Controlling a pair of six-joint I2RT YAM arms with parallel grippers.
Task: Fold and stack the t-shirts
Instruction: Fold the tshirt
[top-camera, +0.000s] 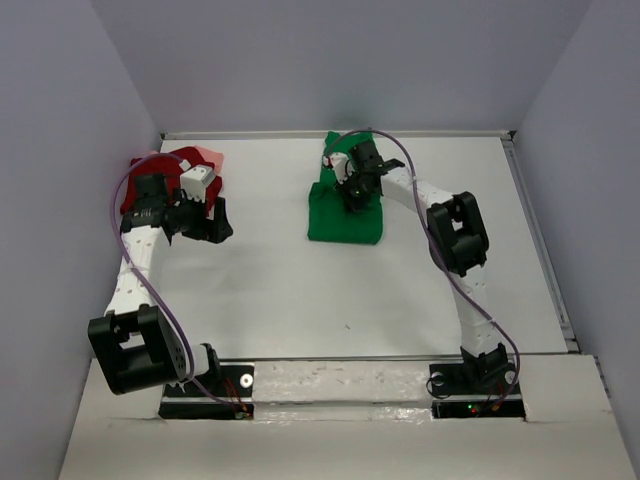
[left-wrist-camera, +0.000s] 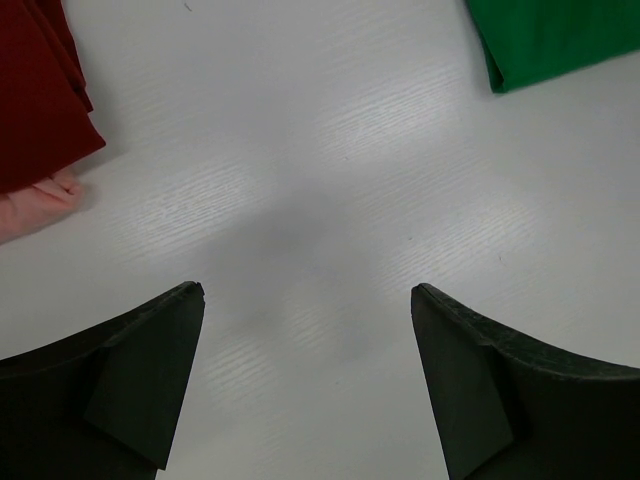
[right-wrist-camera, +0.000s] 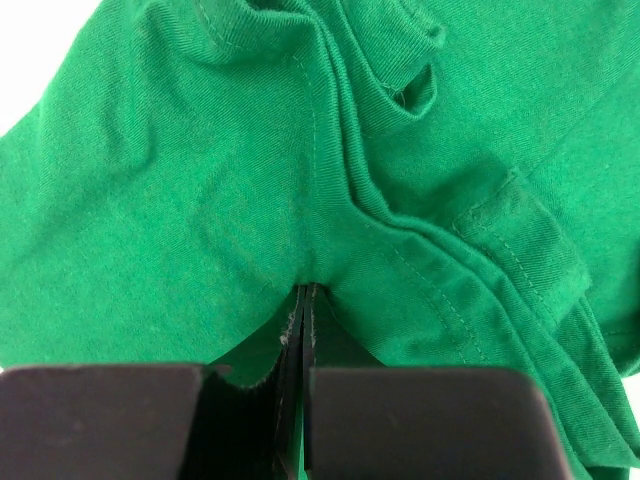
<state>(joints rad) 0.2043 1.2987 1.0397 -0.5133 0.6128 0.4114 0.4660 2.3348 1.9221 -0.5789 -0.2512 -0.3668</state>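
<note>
Near field: pale worktop (top-camera: 300, 300). Mid-left: left fingers (top-camera: 207, 224), spread wide, holding nothing, hovering above the worktop near the dark red t-shirt (top-camera: 132, 190) and pale pink t-shirt (top-camera: 208, 157), both bunched at the far-left corner. Far centre: right fingers (right-wrist-camera: 305, 300), pressed tight on a pinch of the green t-shirt (top-camera: 345, 222), partly folded, layered hems fanning out beyond the tips. Step in hand, by judgement: folding the green t-shirt. To do it well: hold every layer in the pinch, lift only enough to clear the cloth beneath, draw across in line with the folded edge, lay flat before letting go; bring in the left fingers to pin the crease.
</note>
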